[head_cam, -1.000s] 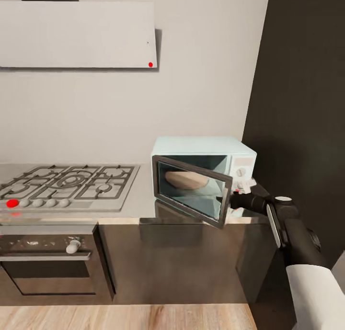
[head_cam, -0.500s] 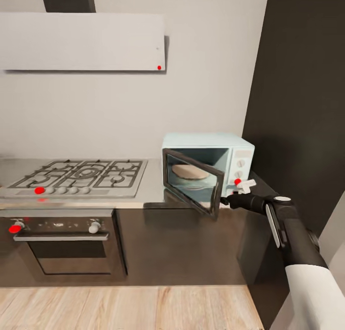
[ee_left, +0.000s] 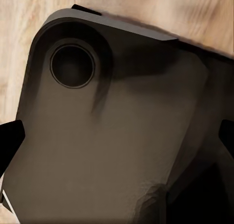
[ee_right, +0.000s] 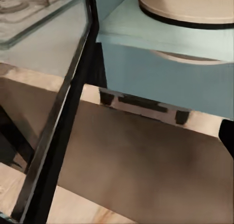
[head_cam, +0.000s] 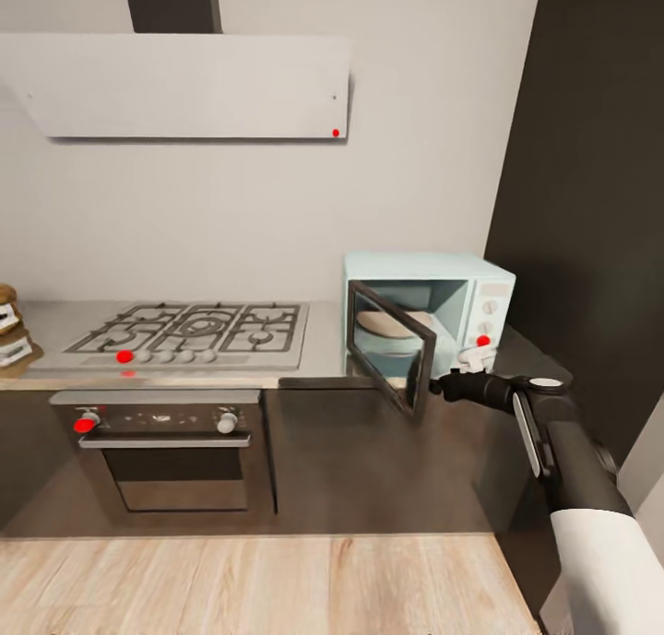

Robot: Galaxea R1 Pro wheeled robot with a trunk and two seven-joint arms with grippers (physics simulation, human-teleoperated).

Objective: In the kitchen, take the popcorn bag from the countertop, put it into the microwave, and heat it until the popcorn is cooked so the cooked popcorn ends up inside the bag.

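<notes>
Three views, head first: microwave (head_cam: 429, 308) sits at the right end of the countertop (head_cam: 318, 363), its door (head_cam: 394, 346) swung roughly half open, tan turntable plate (head_cam: 392, 322) visible inside, cavity otherwise bare. Right gripper (head_cam: 441, 386) is at the door's free edge; whether it's clamped on the edge or just against it can't be told. Gas hob (head_cam: 194, 331) and oven (head_cam: 166, 446) are to the left; a tan item (head_cam: 11, 331) at the far left counter edge may be the popcorn bag, too cropped to confirm. Step looks like door-opening, bag not yet loaded; next likely needs the door swung fully clear, then a trip left for the bag. Versus the earlier frames, the whole picture has shifted, so the camera moved; the door looks swung further out. Left wrist view: dark robot body panel (ee_left: 122, 136) over wood floor (ee_left: 146, 9), finger tips at opposite frame edges, so the left claw reads wide, holding nothing. Right wrist view: door frame (ee_right: 63, 112) edge-on, mint cavity floor (ee_right: 161, 38) and plate rim (ee_right: 190, 9) beyond.
</notes>
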